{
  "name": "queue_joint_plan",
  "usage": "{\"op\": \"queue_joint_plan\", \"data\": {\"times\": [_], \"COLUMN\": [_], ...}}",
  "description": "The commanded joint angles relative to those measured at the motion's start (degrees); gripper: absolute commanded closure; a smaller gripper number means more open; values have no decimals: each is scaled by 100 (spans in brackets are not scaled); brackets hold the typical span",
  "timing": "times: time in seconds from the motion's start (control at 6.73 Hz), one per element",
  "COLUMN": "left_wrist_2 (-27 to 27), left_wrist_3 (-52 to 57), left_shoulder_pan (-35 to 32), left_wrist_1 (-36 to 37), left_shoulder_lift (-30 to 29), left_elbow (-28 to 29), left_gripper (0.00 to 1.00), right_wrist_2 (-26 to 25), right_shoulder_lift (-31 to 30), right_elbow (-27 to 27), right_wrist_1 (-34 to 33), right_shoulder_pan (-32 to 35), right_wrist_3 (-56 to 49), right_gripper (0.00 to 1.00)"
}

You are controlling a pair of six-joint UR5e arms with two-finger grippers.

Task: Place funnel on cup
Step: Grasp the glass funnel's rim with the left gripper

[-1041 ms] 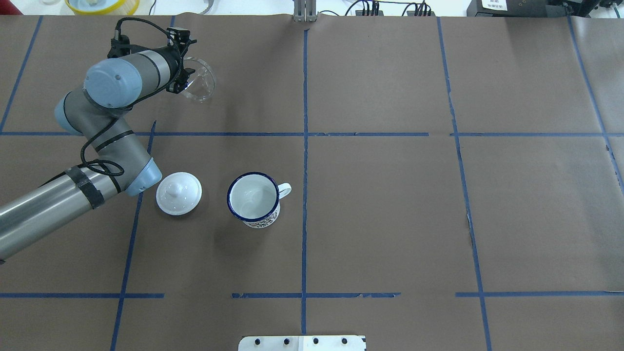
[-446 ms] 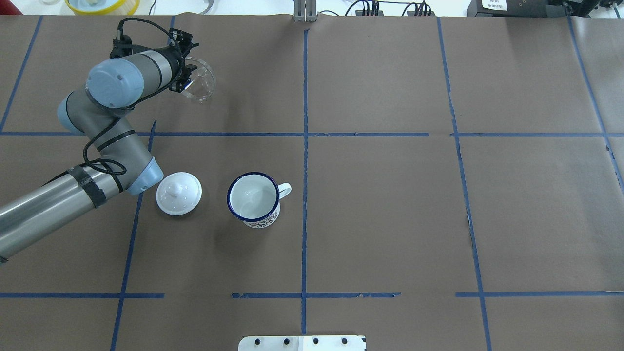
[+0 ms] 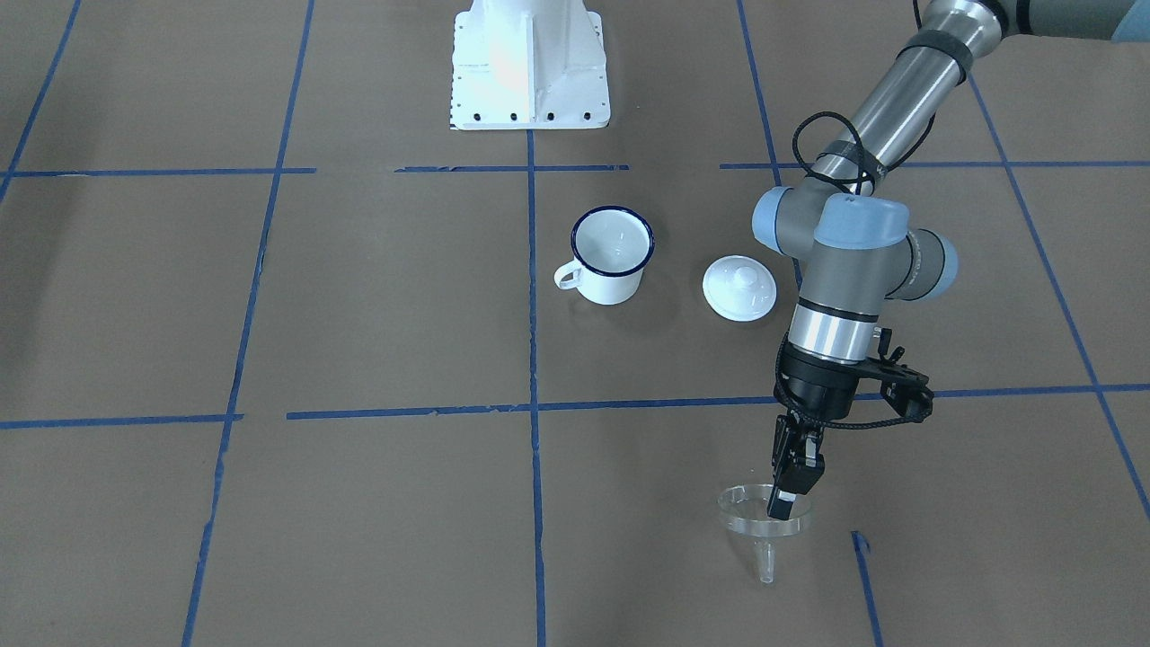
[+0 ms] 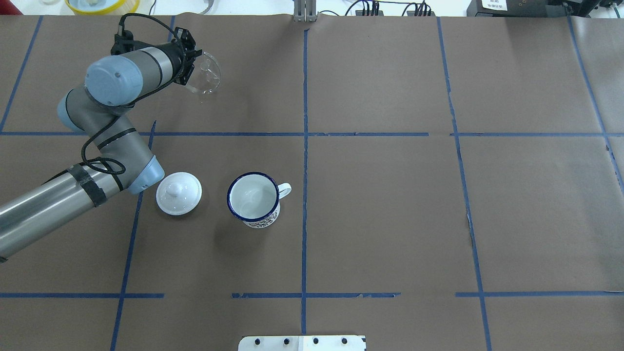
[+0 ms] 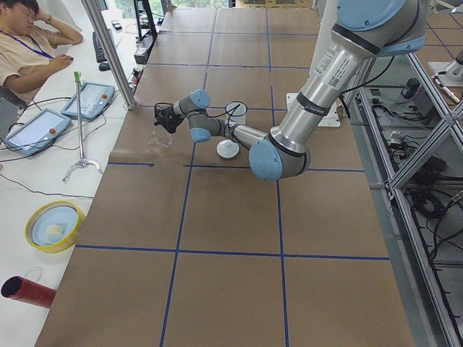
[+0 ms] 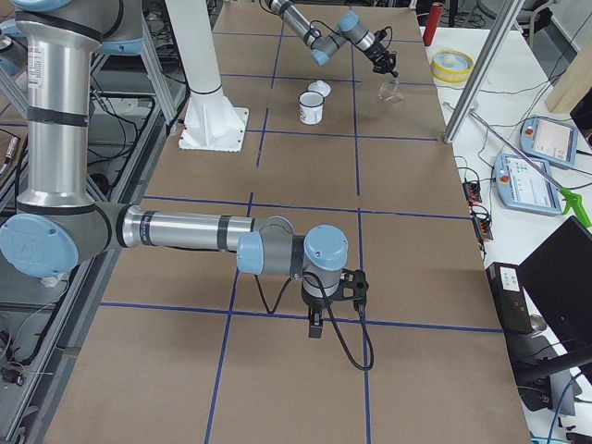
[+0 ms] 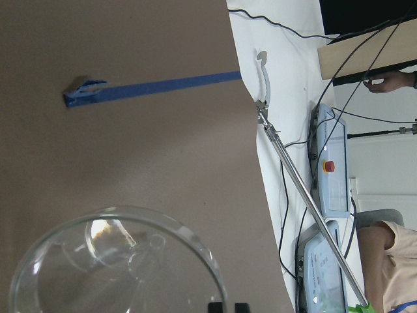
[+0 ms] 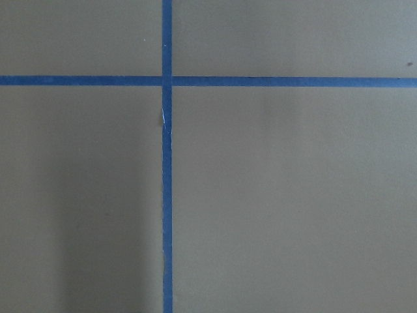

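Observation:
The clear funnel [image 4: 207, 74] hangs at the far left of the table, spout down, held by its rim in my left gripper [image 4: 191, 66]. In the front-facing view the shut fingers [image 3: 783, 503] pinch the funnel's [image 3: 753, 517] right rim. The left wrist view shows the funnel's wide cone [image 7: 117, 267] just under the camera. The white cup [image 4: 253, 197] with a dark blue rim stands upright nearer the robot, well apart from the funnel, also in the front-facing view [image 3: 613, 256]. My right gripper [image 6: 314, 328] hovers low over bare paper far away; I cannot tell if it is open.
A white round knobbed lid [image 4: 179, 193] lies just left of the cup, beside my left arm's elbow. Blue tape lines cross the brown paper. A yellow bowl [image 4: 101, 5] and cables sit past the far edge. The robot base plate [image 4: 302, 342] is at the near edge.
The left gripper has turned and moved slightly toward the far edge and right, carrying the funnel with it. The cup and lid have not moved.

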Motion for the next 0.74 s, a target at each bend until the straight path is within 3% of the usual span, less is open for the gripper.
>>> {"op": "queue_joint_plan", "data": {"times": [0.0,0.15,0.3,0.45,0.59], "left_wrist_2": [-19,-10,-10,-1,7], "left_wrist_3": [75,137,-72,-674,-1315], "left_shoulder_pan": [-62,-62,-45,-27,-18], "left_wrist_1": [38,46,368,894,1169], "left_shoulder_lift": [62,80,46,-51,-234], "left_elbow": [-346,-337,-311,-311,-241], "left_gripper": [100,96,41,25,23], "right_wrist_2": [0,0,0,0,0], "right_shoulder_lift": [0,0,0,0,0], "right_elbow": [0,0,0,0,0], "right_wrist_1": [0,0,0,0,0], "right_shoulder_pan": [0,0,0,0,0], "right_wrist_3": [0,0,0,0,0], "right_gripper": [0,0,0,0,0]}}
